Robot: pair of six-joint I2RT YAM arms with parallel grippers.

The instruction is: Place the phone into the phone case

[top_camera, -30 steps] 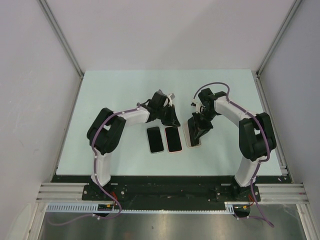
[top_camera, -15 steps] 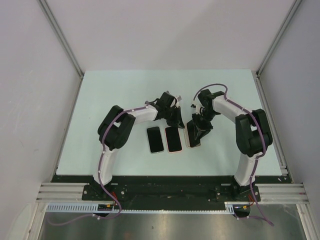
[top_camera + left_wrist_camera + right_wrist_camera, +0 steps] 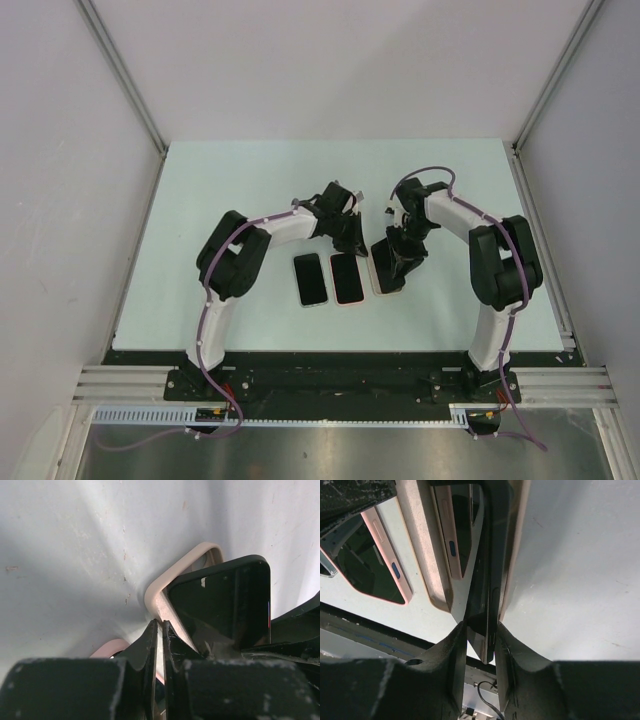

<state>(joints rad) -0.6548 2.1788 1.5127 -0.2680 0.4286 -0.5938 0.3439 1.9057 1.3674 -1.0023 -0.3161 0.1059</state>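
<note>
From where I stand the job looks half done. The beige phone case [image 3: 159,592] lies flat, its rim pinched between the almost closed fingers of the left gripper [image 3: 161,630]. The right gripper [image 3: 481,630] is letting go of the black phone [image 3: 490,580], tilted, one long edge in the case beneath its fingertips, the other raised and not yet pressed in. Around them are white walls [image 3: 330,70] and a pale table [image 3: 230,180], with two spare phones [image 3: 310,280] just beside the left fingers.
</note>
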